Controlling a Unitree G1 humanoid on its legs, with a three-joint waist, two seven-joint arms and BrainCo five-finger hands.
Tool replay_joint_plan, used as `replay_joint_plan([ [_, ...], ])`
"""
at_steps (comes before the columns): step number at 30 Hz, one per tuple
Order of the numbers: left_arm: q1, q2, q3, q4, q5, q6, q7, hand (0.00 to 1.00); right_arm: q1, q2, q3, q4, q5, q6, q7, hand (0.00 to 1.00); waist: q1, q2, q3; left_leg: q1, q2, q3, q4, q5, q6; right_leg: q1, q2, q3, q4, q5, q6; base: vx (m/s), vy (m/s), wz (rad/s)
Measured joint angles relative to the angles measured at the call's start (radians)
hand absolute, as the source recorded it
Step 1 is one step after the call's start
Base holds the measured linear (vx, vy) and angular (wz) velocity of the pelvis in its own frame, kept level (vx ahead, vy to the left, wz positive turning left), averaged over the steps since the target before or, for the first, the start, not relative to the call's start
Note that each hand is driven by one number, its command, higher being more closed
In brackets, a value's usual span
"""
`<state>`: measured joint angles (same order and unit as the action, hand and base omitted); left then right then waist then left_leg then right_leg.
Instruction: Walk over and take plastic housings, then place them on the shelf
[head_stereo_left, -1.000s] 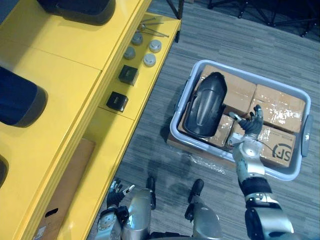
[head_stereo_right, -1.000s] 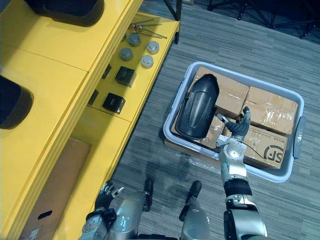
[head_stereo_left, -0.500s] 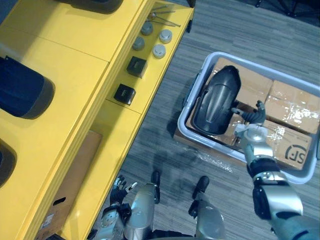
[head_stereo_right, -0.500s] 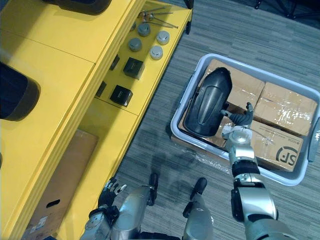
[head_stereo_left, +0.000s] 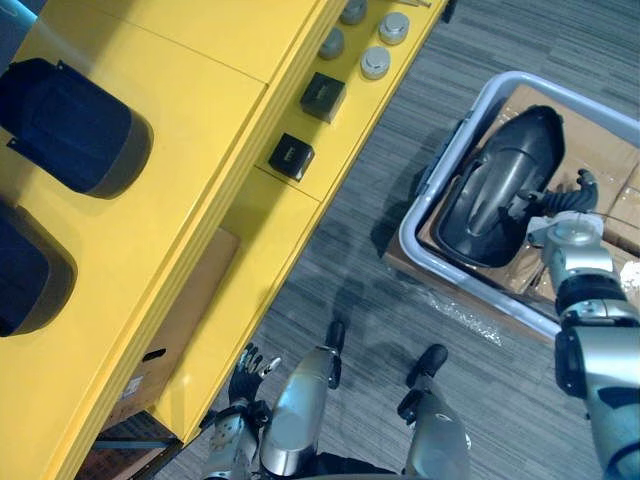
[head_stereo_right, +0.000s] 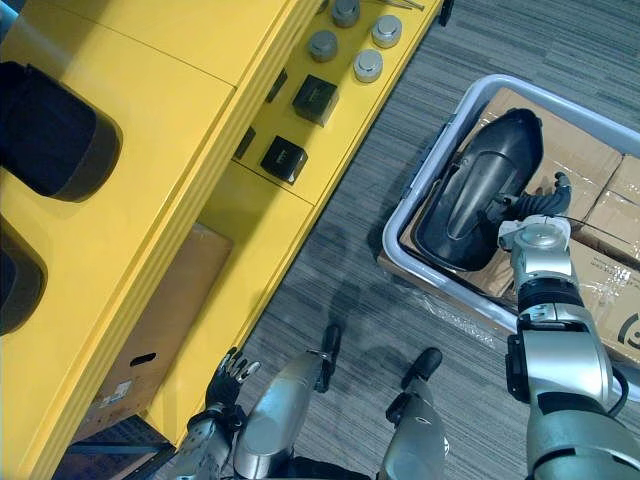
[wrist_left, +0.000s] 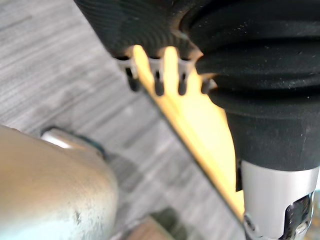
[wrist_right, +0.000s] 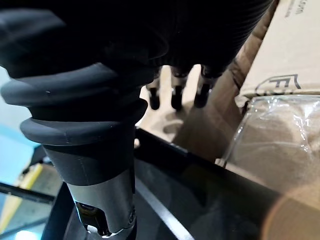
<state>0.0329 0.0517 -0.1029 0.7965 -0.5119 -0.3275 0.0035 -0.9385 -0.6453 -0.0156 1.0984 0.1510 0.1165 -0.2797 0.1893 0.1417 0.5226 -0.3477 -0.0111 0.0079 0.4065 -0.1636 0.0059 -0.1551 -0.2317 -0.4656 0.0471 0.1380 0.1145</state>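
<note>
Right hand (head_stereo_left: 560, 200): brought nearer, now at the black plastic housing's (head_stereo_left: 490, 190) edge, fingers loosely spread.
Housing: laid on cardboard boxes (head_stereo_right: 590, 165) in the grey bin (head_stereo_left: 478, 293).
Left hand (head_stereo_left: 250, 365): low by the yellow shelf (head_stereo_left: 200, 60), relaxed.

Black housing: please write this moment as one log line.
right hand: open, beside black housing | black housing: in grey tub, on boxes | left hand: open, low

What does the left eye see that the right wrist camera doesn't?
Left eye view: the yellow shelf with two dark housings on top, small black blocks, the grey bin, and the left hand hanging low. Right wrist view: nothing new, just a very close look at fingertips above cardboard. Both: the right hand and the black housing lying on cardboard boxes.
</note>
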Motion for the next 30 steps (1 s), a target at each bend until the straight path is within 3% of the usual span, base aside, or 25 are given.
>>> replay_joint_plan([
  [9, -0.002, 0.016, -0.043, -0.003, -0.001, 0.006, 0.003, 0.00, 0.004, 0.013, 0.059, 0.017, -0.169, 0.021, 0.059, 1.00, -0.004, 0.002, -0.002, 0.040, 0.014, 0.003, -0.035, 0.023, -0.012, 0.020, 0.005, -0.001, 0.002, -0.012, -0.018, -0.06, 0.005, -0.02],
  [14, -0.004, 0.019, -0.070, -0.004, 0.000, 0.009, 0.014, 0.00, 0.003, 0.042, 0.067, 0.011, -0.245, 0.048, 0.049, 1.00, -0.007, 0.005, -0.003, 0.070, 0.024, 0.003, -0.089, 0.051, -0.030, 0.026, 0.015, -0.001, -0.003, -0.018, -0.027, -0.03, -0.037, -0.03],
  [19, -0.003, 0.020, -0.076, -0.004, 0.000, 0.009, 0.024, 0.00, 0.026, 0.071, 0.050, 0.029, -0.222, 0.130, 0.012, 1.00, -0.007, 0.007, -0.005, 0.092, 0.034, 0.002, -0.113, 0.060, -0.039, 0.036, 0.026, -0.002, -0.004, -0.019, -0.028, 0.00, -0.006, 0.00],
  [25, 0.000, 0.019, -0.077, -0.010, 0.001, 0.011, 0.026, 0.00, 0.057, 0.090, -0.007, 0.025, -0.181, 0.114, -0.067, 1.00, -0.012, 0.007, -0.005, 0.116, 0.034, 0.003, -0.126, 0.066, -0.039, 0.055, 0.026, 0.000, -0.005, -0.019, -0.027, 0.00, 0.000, 0.00],
  [30, 0.012, 0.019, -0.077, -0.034, 0.002, 0.001, 0.034, 0.00, 0.097, 0.104, -0.021, 0.007, -0.174, 0.035, -0.156, 1.00, -0.015, 0.005, -0.006, 0.124, 0.033, 0.006, -0.138, 0.074, -0.040, 0.055, 0.025, 0.003, -0.005, -0.018, -0.027, -0.03, 0.023, -0.01],
])
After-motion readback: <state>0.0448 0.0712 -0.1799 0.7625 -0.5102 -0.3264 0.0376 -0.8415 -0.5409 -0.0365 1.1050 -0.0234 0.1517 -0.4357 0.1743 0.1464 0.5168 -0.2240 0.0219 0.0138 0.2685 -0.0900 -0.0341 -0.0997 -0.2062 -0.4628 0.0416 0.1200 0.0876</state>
